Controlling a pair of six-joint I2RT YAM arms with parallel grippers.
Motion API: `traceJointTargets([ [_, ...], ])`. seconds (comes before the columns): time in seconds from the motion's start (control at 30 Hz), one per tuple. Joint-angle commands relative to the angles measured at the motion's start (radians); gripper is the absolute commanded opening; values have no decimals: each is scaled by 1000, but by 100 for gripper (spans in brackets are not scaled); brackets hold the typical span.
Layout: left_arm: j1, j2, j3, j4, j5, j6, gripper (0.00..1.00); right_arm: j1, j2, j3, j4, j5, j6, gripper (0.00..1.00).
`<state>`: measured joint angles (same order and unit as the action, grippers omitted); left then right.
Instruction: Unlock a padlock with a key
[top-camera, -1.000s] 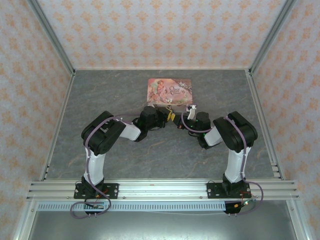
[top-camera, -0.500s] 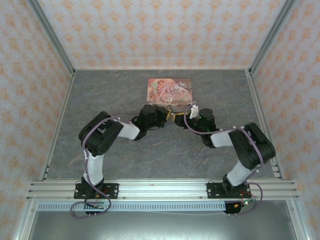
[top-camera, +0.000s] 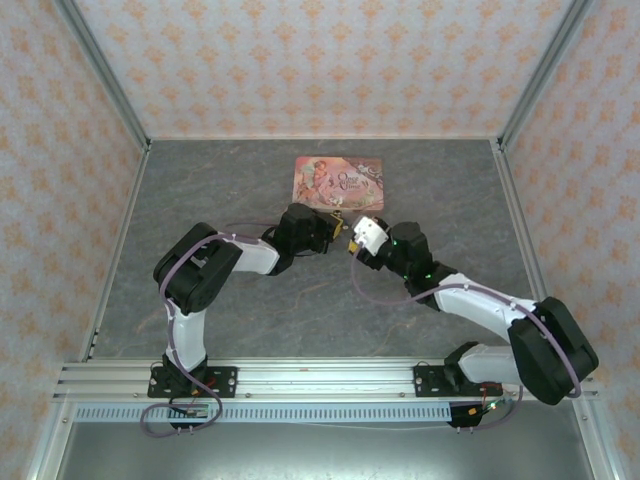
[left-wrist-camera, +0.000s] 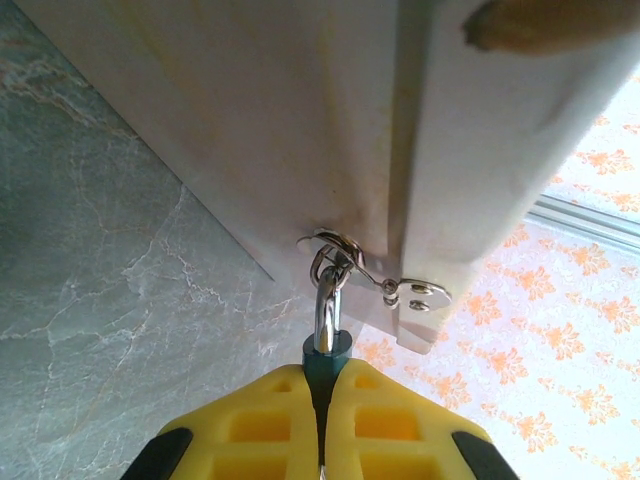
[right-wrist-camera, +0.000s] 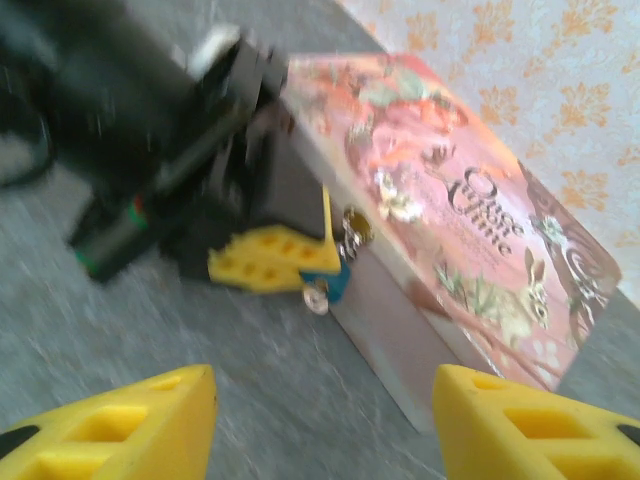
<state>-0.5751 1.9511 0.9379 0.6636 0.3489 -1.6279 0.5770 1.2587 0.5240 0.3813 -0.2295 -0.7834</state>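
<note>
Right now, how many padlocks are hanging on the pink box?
1. The teal padlock hangs from the latch on the pink box's near side, pinched in the left gripper. The box's other sides are hidden.

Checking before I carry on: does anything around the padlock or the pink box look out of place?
Nothing stands out. The padlock sits clamped in the left gripper, its shackle through the clasp of the pink box; the right gripper is open, empty.

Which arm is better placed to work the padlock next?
Probably left. The left fingers are shut on the teal padlock, whose shackle passes through the metal loop on the pink box. The right fingers stand open, empty and apart from it.
</note>
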Motion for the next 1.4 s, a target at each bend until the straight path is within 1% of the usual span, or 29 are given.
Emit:
traceJointTargets([
  [0.0, 7, -35, 32, -4, 22, -23, 0, 15, 63, -18, 38, 117, -262, 59],
  [0.1, 7, -35, 31, 2, 26, -35, 0, 25, 128, 12, 40, 107, -326, 59],
  [0.37, 7, -35, 34, -7, 30, -30, 0, 29, 288, 89, 181, 68, -304, 59],
  [0.5, 6, -35, 33, -5, 33, -34, 0, 28, 345, 122, 221, 56, -283, 58],
  [0.77, 6, -35, 33, -8, 43, -36, 0, 14, 390, 172, 198, 50, -278, 46],
  [1.1, 6, -35, 36, -7, 45, -41, 0, 15, 416, 196, 171, 52, -267, 34],
  [1.37, 5, -35, 38, -11, 53, -42, 0, 15, 438, 215, 165, 65, -257, 27],
])
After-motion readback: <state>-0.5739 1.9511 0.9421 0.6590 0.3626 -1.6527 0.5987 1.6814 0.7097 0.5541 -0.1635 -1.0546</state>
